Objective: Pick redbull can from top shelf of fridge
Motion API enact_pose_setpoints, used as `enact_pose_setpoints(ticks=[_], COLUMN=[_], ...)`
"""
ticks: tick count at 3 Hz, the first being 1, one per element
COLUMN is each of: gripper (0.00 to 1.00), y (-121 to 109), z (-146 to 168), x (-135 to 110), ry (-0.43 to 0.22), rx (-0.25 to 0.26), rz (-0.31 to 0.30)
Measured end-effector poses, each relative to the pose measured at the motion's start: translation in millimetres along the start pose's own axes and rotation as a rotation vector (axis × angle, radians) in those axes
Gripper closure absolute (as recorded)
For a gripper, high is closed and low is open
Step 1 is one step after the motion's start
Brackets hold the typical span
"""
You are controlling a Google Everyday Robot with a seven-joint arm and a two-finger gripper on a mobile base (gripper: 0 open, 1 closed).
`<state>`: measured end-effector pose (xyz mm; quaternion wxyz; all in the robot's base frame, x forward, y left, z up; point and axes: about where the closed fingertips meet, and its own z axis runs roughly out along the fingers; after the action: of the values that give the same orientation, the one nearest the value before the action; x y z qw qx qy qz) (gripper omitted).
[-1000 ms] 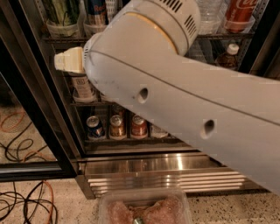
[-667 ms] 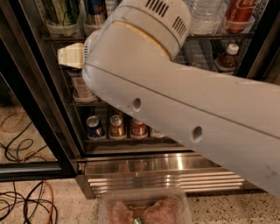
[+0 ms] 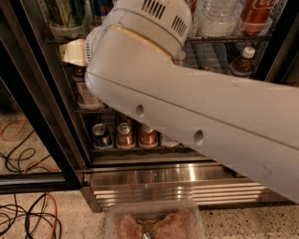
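Only the tool's cream fingers show here. The rest is hidden behind or past the big white arm (image 3: 201, 116), somewhere up near the top of the fridge (image 3: 177, 176). The tool is open and holding nothing.

What changed in the last sec: the arm has swung a bit. The cream fingers have gone up a little. The two small holes (image 3: 139, 110) on the arm's side have slid down and to the left. Everything inside the fridge sits in the same spots, so only the arm moved, not the camera.

What that means (a guess): the robot is still reaching up toward the top shelf (image 3: 224, 40). The pick is prob. not done, b/c no can shows coming out.

The redbull can (image 3: 99, 5) is likely the blue can w/ a bit of red that peeks out at the very top edge. It is just left of the arm's round joint (image 3: 149, 23), on the top shelf, next to a clear cup (image 3: 67, 18) w/ green stuff in it. Most of the can is cut off, so that's not sure.

To the right on the same shelf stand a clear bottle (image 3: 215, 18) and a red cola can (image 3: 254, 16). Lower down there's a brown bottle (image 3: 243, 63) w/ a white cap, and a row of small cans (image 3: 125, 135) near the bottom. On the floor (image 3: 70, 205) lie cables (image 3: 28, 214). A clear box (image 3: 154, 223) w/ pink stuff sits at the bottom edge.
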<state>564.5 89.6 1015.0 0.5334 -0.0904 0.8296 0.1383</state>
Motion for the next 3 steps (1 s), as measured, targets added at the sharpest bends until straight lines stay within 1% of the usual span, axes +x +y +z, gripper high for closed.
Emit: enact_pose_setpoints(ticks=[1, 3], gripper=[0.04, 0.12], y=[4, 6], z=[-2, -1], x=[-15, -39], ry=[-0.037, -0.090], rx=[-0.007, 0.006], rz=[-0.033, -0.079])
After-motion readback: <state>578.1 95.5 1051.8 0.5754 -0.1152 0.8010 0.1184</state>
